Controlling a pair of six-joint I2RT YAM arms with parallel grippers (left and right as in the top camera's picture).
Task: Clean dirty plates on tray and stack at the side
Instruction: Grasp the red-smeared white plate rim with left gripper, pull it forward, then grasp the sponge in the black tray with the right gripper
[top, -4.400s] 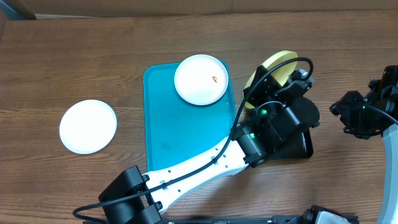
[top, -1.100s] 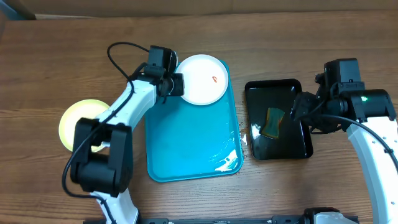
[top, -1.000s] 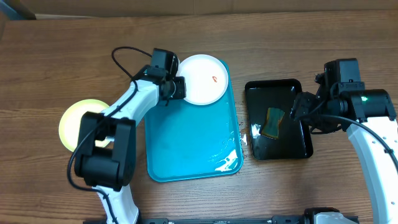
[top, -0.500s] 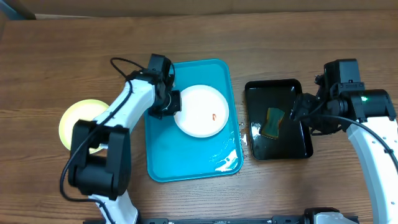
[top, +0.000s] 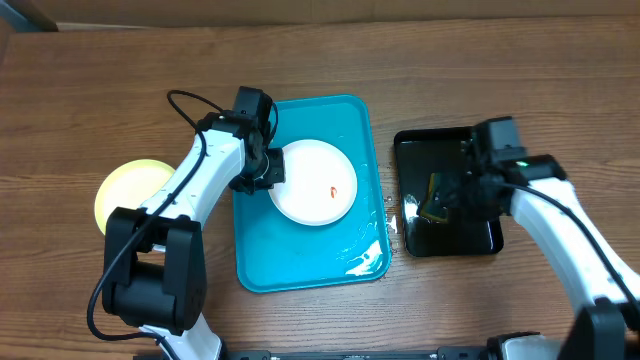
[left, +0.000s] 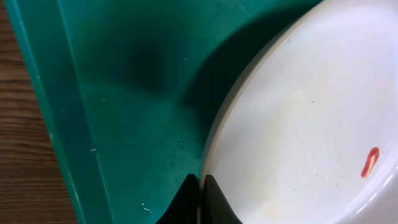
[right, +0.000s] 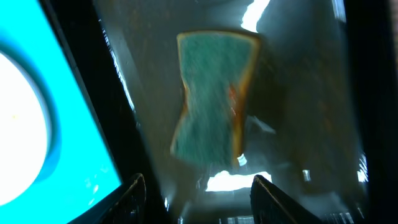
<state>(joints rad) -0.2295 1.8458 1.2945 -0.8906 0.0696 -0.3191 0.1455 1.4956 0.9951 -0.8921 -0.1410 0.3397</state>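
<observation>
Overhead and wrist views of a wooden table (top: 100, 80). Gripping with the left pincer (left: 199, 194), jaws pinched shut on the left rim of a white plate (top: 312, 182). Lying flat inside the turquoise tray (top: 300, 255), that plate, just right of the pincer. Marked with a small orange-red smear (top: 331, 190) right of centre, on the far side from the grip. Well to the left of the left pincer, out on the bare wood: a pale yellow-green plate (top: 125, 187), on top of a white one in the side stack.

Hovering with the right pincer (right: 199, 196), fingers spread wide and holding nothing, directly over a blue-green sponge (right: 214, 99) with a yellow-orange edge. Lying beneath it in a wet, glossy black tray (top: 475, 145). No contact with the sponge, as far as can be told.

Judged as the cleaning step for this plate: steadied at one side, wiper not yet picked up. Next, probably: lower the open right pincer around the sponge, close on it, carry it left to the turquoise tray and rub at the smear. Calls for straddling the sponge's narrow width and for a firm clamp on the rim against sliding.
</observation>
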